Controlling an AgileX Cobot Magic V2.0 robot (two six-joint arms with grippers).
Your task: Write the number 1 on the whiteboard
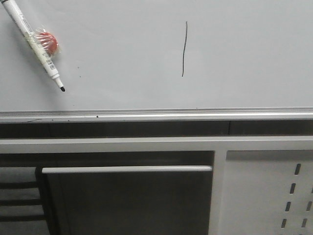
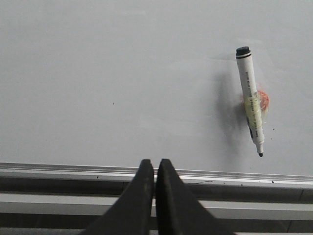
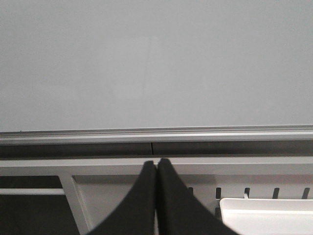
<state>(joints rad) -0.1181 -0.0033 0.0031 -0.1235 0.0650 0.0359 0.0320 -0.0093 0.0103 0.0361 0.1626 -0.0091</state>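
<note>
The number 1 [image 1: 184, 49] is a thin dark stroke on the pale whiteboard [image 1: 244, 58], right of centre in the front view. A white marker [image 1: 35, 41] with its black tip pointing down-right sticks to the board at the upper left, on a red round holder [image 1: 48, 41]. In the left wrist view the marker [image 2: 250, 98] hangs on the whiteboard [image 2: 98, 73] well away from my left gripper [image 2: 155, 162], which is shut and empty by the bottom rail. My right gripper [image 3: 157, 161] is shut with nothing in it, below the whiteboard [image 3: 156, 58]. Neither gripper shows in the front view.
A silvery rail [image 1: 156, 115] runs under the board. Below it are a dark panel with a pale bar handle [image 1: 127, 169] and a grey perforated panel [image 1: 274, 196]. A white tray corner [image 3: 266, 215] lies beside my right gripper.
</note>
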